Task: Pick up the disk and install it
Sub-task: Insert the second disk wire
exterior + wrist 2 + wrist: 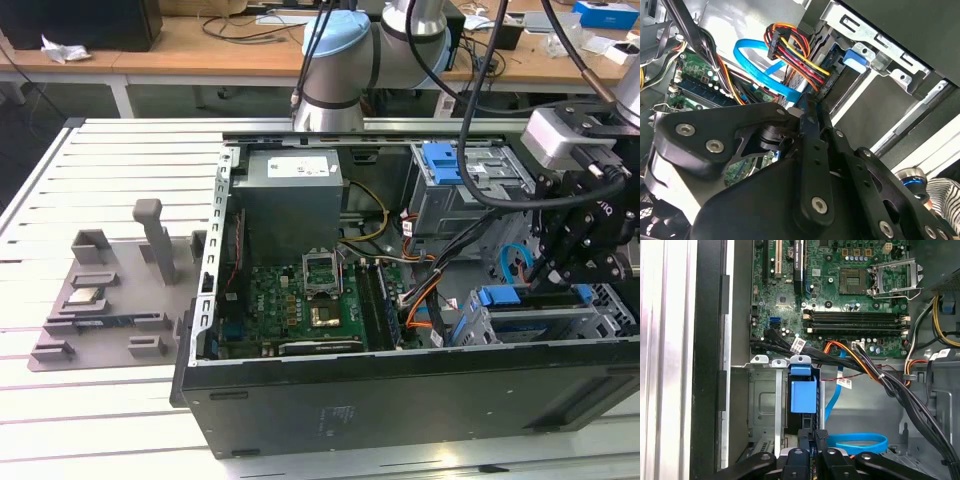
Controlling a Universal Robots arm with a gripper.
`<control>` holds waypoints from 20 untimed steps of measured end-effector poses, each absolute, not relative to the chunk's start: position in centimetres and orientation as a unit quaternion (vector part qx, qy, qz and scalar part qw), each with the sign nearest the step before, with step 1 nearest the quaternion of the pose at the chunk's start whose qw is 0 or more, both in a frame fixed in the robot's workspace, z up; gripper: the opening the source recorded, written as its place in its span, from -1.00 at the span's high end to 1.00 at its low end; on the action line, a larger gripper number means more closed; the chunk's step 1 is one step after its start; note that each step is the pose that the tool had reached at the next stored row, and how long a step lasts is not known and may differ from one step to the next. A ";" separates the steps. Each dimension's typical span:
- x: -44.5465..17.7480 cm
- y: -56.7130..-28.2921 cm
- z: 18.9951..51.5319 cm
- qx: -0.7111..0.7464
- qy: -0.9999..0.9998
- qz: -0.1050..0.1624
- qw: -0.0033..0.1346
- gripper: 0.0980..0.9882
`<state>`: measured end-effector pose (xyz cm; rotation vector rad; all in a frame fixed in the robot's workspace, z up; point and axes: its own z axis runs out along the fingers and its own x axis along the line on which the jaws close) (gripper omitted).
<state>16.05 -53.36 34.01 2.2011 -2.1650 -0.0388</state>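
The disk [508,298] stands on edge in the lower drive cage at the open computer case's front corner, on the exterior view's right. Its blue plastic rail faces up, and its silver body is hidden inside the cage. In the first wrist view the blue rail end of the disk [803,394] sits between the cage's metal tabs. My gripper [548,285] hangs right over that cage, shut, and its tips are beside the blue rail. Both wrist views show the gripper [815,436] [810,107] with its black fingers together and nothing visible between them.
The motherboard [300,300] lies in the case. A grey power supply box [290,195] stands behind it, and a bare blue bracket [441,163] tops the upper cage. Bundled cables [880,375] and a blue flat cable [860,442] run close to the gripper. A grey fixture [100,300] lies outside the case.
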 end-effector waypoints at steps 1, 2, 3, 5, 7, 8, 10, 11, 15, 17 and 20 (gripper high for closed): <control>16.0 -53.4 34.0 0.713 -0.701 -0.013 0.027 0.86; 16.0 -53.4 34.0 0.713 -0.701 -0.013 0.027 0.86; 16.0 -53.4 34.0 0.713 -0.701 -0.013 0.027 0.86; 16.0 -53.4 34.0 0.713 -0.701 -0.013 0.027 0.83; 16.0 -53.3 34.0 0.713 -0.701 -0.013 0.027 0.69; 16.0 -53.3 34.2 0.713 -0.701 -0.013 0.027 0.69; 16.0 -53.3 35.3 0.713 -0.701 -0.013 0.027 0.69; 16.0 -53.1 35.8 0.713 -0.701 -0.012 0.027 0.69; 16.0 -52.6 38.8 0.713 -0.701 -0.011 0.028 0.99; 16.0 -52.6 39.3 0.713 -0.701 -0.011 0.028 0.99; 16.0 -52.6 39.4 0.713 -0.701 -0.011 0.028 0.99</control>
